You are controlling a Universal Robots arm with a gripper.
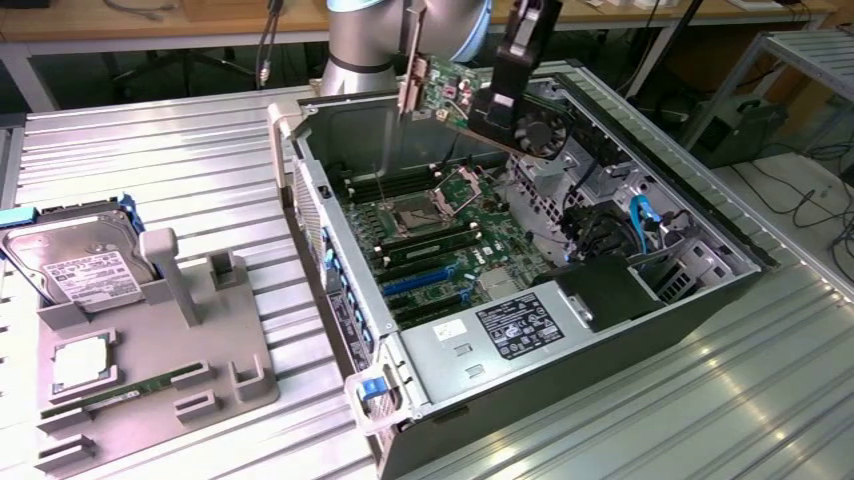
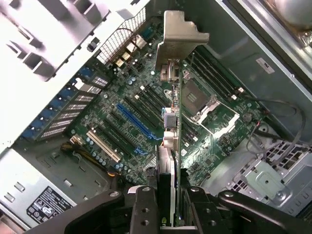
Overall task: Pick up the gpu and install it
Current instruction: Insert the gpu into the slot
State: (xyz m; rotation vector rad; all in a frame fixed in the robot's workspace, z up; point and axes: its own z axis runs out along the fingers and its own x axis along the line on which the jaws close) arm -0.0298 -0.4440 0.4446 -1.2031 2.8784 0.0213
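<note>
Bright, even light throws pale glare streaks across the ribbed metal tabletop [image 1: 721,410] at the exterior view's right. In the wrist view the perforated case wall [image 2: 117,29] is washed out white, while the gpu [image 2: 170,122] and motherboard [image 2: 122,117] sit in dimmer light.

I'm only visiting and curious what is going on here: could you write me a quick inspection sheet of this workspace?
Surface: ribbed silver metal table carrying an open black computer case and a grey plastic parts tray.
Job's things: gpu, a long dark flat card with a silver bracket, held above the case's green motherboard, not seated in a slot.
Clutter: silver boxy hard drive and slim green memory stick in the tray.
Grippers: claw clamped on the gpu's edge.
Cables: blue cables inside the case.
Surroundings: wooden bench behind; metal rack at the exterior view's right.
</note>
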